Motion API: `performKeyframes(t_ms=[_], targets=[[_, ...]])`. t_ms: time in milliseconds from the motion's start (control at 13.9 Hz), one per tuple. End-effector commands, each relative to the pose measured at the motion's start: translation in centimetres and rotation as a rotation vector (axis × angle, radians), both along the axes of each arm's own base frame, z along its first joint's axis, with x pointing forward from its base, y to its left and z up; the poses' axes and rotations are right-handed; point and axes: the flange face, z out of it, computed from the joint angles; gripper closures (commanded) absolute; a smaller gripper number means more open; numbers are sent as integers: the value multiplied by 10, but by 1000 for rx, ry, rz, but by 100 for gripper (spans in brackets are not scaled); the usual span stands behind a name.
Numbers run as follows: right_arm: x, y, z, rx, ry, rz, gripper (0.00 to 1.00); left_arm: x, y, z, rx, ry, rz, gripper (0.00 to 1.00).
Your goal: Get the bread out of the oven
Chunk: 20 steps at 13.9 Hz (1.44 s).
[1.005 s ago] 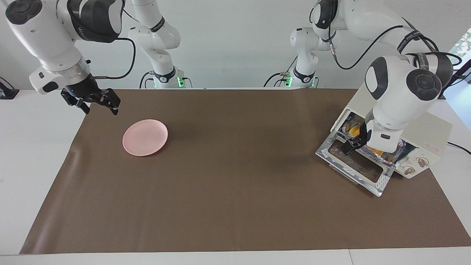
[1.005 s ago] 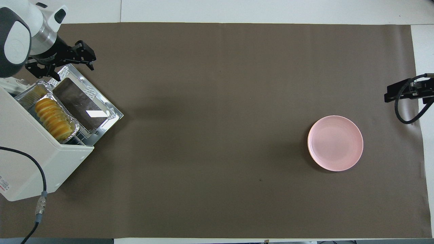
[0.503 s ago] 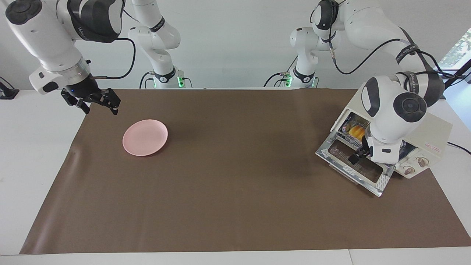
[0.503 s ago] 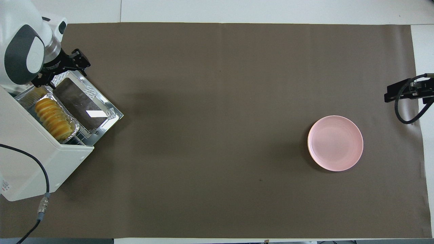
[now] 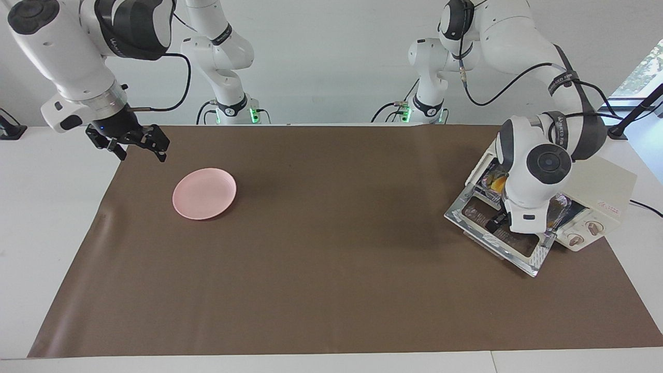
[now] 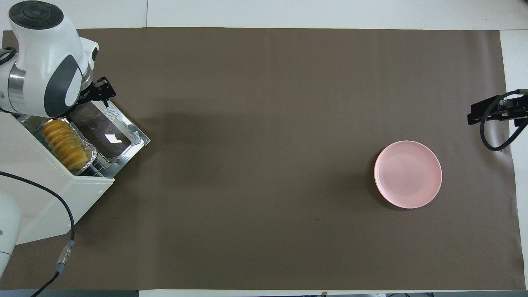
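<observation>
The cream-white oven (image 5: 607, 187) stands at the left arm's end of the table, its glass door (image 5: 505, 239) dropped open. It also shows in the overhead view (image 6: 41, 198), with the door (image 6: 108, 134) flat in front of it. The yellow-orange bread (image 6: 65, 144) lies in a silver foil tray (image 6: 91, 156) on the rack, just inside the opening. Only one end of the bread (image 5: 499, 183) shows in the facing view. My left gripper (image 5: 495, 223) hangs low over the open door, beside the tray, mostly hidden under its own wrist (image 6: 100, 89). My right gripper (image 5: 135, 143) waits open and empty.
A round pink plate (image 5: 204, 193) lies toward the right arm's end of the brown mat (image 6: 264, 165); it also shows in the overhead view (image 6: 407, 174). The right gripper (image 6: 482, 114) is up over the mat's edge near it. The oven's cable (image 6: 62, 255) trails off the right side of the facing view.
The left arm's wrist has turned and swung down, bringing its gripper lower over the open door. The bread, tray, plate and right arm have not moved.
</observation>
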Motion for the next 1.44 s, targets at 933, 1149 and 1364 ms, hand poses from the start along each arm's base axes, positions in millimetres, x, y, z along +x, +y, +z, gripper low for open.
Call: performKeyframes(t_ms=[933, 1149, 1364], targets=[[-7, -2, 1, 6, 9, 10, 0, -21, 28, -25, 51, -64, 119, 0], [-7, -2, 1, 6, 9, 10, 0, -19, 24, -18, 54, -57, 118, 0], [-7, -2, 1, 6, 9, 12, 0, -15, 25, -9, 53, -68, 117, 0]])
